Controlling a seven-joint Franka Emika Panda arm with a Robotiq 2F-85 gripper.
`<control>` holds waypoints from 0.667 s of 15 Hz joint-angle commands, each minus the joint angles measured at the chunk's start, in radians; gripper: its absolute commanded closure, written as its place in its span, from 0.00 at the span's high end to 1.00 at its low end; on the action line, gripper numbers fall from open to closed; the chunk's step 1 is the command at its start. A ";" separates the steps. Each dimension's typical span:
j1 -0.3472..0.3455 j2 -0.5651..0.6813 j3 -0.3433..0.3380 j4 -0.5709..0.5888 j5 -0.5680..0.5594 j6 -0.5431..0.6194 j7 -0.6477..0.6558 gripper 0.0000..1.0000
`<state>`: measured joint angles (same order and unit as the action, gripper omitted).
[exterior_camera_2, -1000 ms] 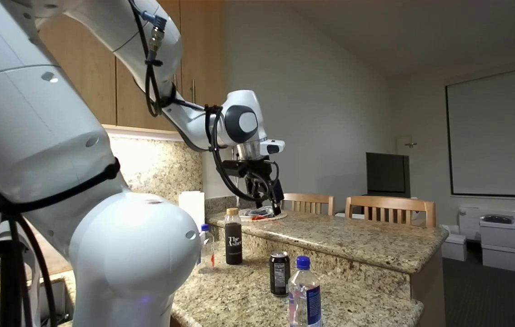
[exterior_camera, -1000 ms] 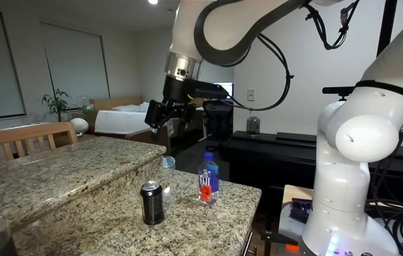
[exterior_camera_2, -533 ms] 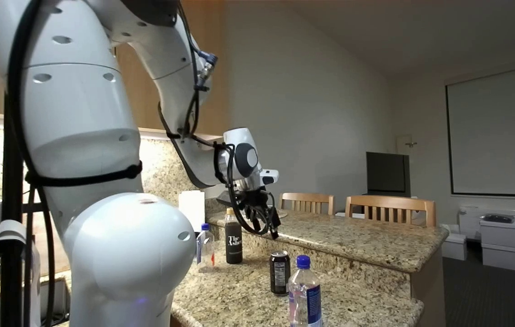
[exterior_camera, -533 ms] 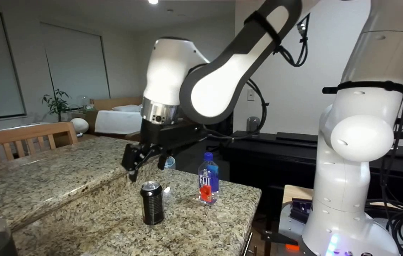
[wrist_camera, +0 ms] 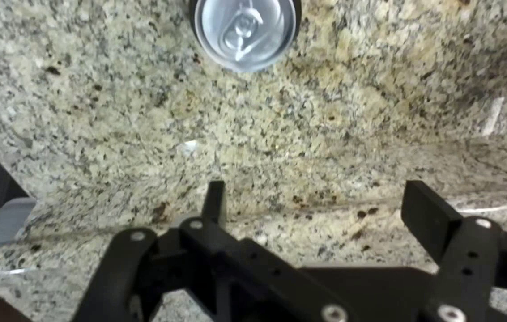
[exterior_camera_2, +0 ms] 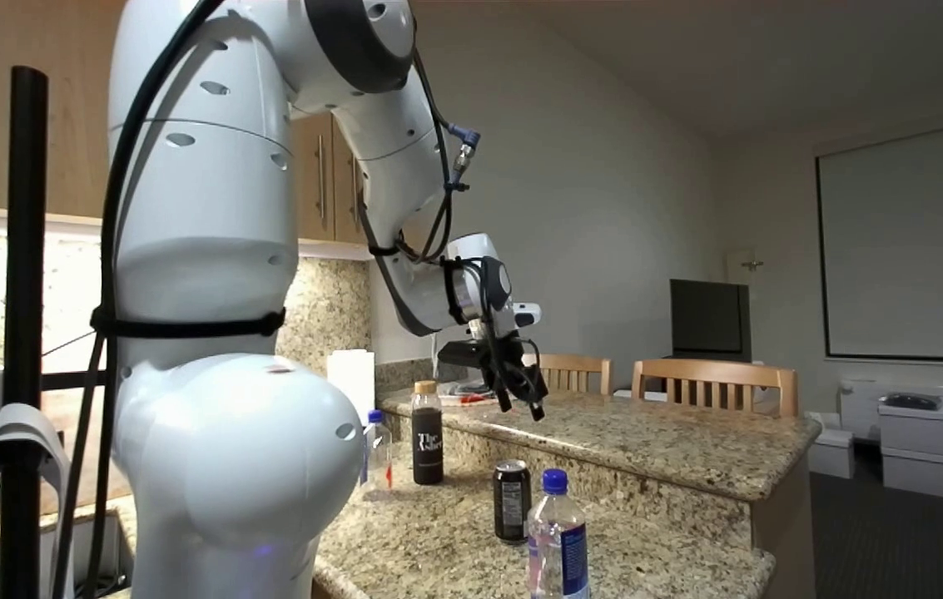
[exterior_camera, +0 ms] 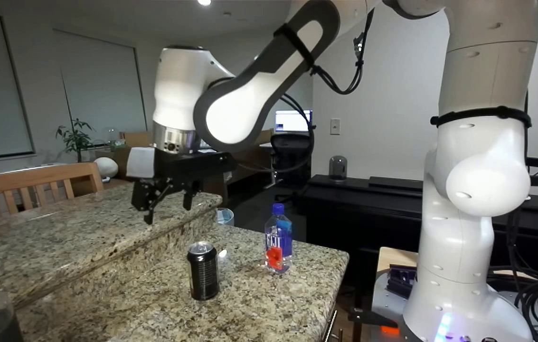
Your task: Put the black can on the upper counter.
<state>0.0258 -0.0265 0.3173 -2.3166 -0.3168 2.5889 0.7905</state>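
The black can (exterior_camera: 203, 271) stands upright on the lower granite surface, close to the step, and also shows in an exterior view (exterior_camera_2: 512, 503). In the wrist view its silvery top (wrist_camera: 244, 33) is at the top edge, partly cut off, beyond the fingertips. The upper counter (exterior_camera: 83, 223) is the raised speckled slab, also in an exterior view (exterior_camera_2: 671, 433). My gripper (exterior_camera: 168, 213) is open and empty, pointing down over the upper counter's edge, apart from the can. The gripper also shows in an exterior view (exterior_camera_2: 521, 409) and the wrist view (wrist_camera: 313, 197), fingers wide apart.
A blue-capped bottle (exterior_camera: 278, 242) stands beside the can on the lower surface (exterior_camera: 250, 308). A dark bottle with a wooden cap (exterior_camera_2: 428, 437) and another blue-capped bottle (exterior_camera_2: 377, 456) stand farther along. Wooden chairs (exterior_camera_2: 712, 384) stand behind the upper counter.
My gripper has come down from higher up, then shifted toward the upper counter and slightly up over the last half second. The can and bottles have not moved.
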 commanded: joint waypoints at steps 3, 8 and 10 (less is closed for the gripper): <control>0.073 0.005 -0.073 0.018 -0.001 -0.010 -0.002 1.00; 0.077 0.008 -0.077 0.014 0.001 -0.010 -0.004 1.00; 0.077 0.008 -0.078 0.014 0.001 -0.010 -0.004 1.00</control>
<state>0.0677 -0.0178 0.2758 -2.3030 -0.3188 2.5805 0.7910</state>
